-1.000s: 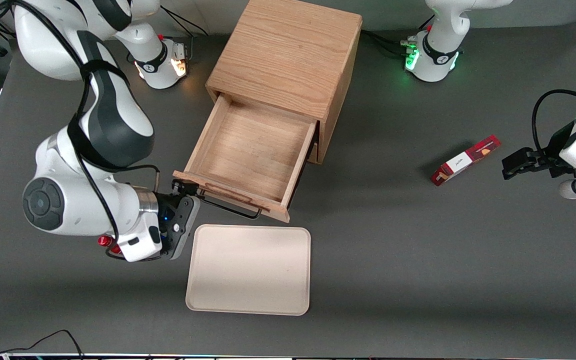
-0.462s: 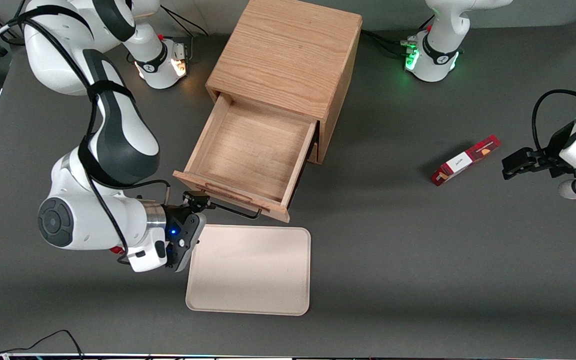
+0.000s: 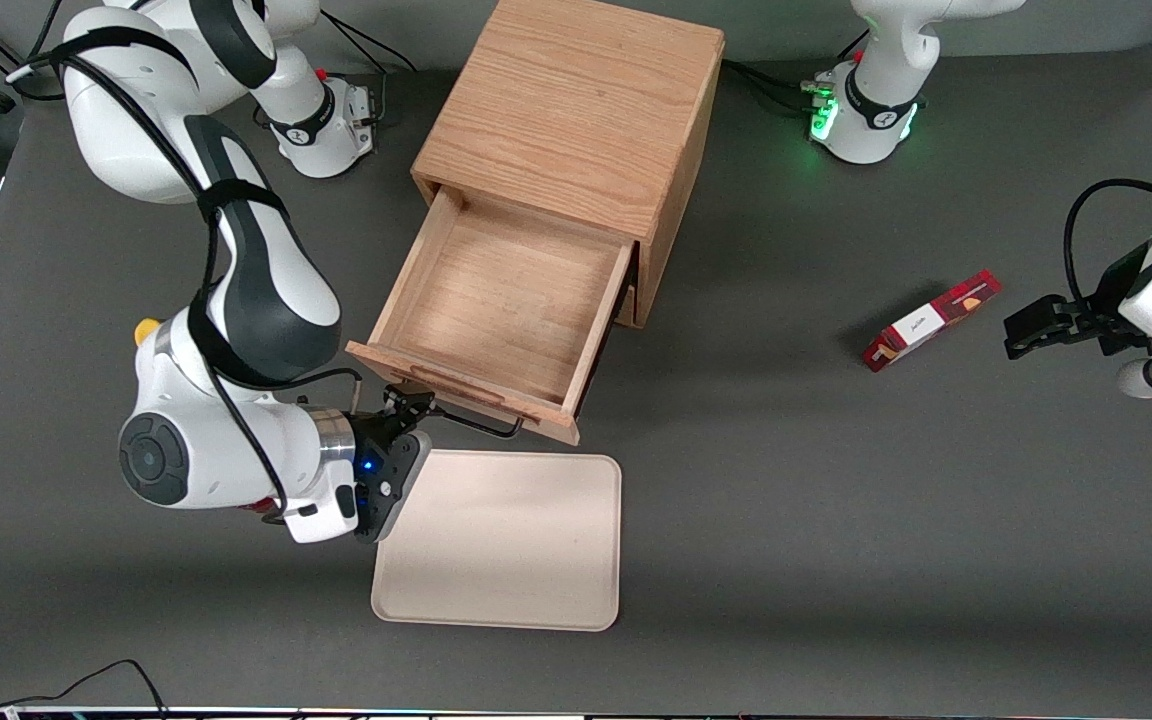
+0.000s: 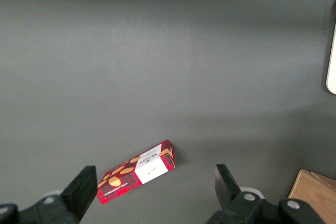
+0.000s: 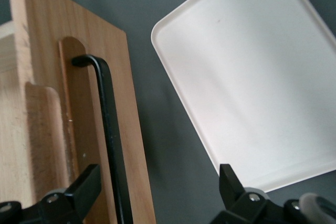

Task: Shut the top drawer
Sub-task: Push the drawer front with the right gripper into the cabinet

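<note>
Fingers of end effector (image 3: 414, 402) spread apart, holding nothing; one finger (image 5: 79, 190) sits over drawer front, other (image 5: 233, 184) over gap toward tray (image 3: 496, 540), black bar handle (image 5: 107, 140) between them, contact not clear. End effector low in left-centre of front view, at handle end nearest working arm. Top drawer (image 3: 496, 310) pulled fully out of cabinet (image 3: 576, 110), centre frame, empty. Judgement: push flat on front panel, straight along slide line; off-centre contact risks jamming, so shift toward handle middle. Desk (image 3: 836, 500) carries red box (image 3: 931, 320) toward parked arm's end.
</note>
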Robot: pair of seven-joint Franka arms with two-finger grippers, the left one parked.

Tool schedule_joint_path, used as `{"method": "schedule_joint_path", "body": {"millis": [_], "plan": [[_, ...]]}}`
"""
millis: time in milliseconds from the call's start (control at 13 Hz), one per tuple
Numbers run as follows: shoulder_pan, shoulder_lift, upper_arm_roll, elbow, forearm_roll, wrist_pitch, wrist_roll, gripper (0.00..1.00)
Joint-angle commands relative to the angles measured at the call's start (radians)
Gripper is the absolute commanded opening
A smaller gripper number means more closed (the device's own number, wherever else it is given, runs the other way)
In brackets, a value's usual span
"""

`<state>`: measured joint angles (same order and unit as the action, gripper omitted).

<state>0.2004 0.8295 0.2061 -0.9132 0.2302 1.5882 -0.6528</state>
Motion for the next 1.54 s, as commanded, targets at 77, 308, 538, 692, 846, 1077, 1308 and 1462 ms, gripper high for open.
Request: {"method": "schedule_joint_path", "body": {"millis": [77,308,538,692,846,1077,1308,1462], "plan": [[0.001,-0.006,0.004,-0.044,0.052,0.006,0.022,1.0],[0.004,-0.007,0.006,-0.068,0.038,0.007,0.021,1.0],[0.013,-0.007,0.006,-0.073,0.011,0.007,0.021,1.0],[0.031,-0.016,0.006,-0.093,-0.021,0.012,0.031,1.0],[0.034,-0.027,0.027,-0.105,-0.046,0.01,0.039,1.0],[0.034,-0.052,0.047,-0.142,-0.046,0.01,0.041,1.0],[0.031,-0.113,0.073,-0.243,-0.037,0.047,0.042,1.0],[0.022,-0.183,0.104,-0.367,-0.035,0.097,0.042,1.0]]}}
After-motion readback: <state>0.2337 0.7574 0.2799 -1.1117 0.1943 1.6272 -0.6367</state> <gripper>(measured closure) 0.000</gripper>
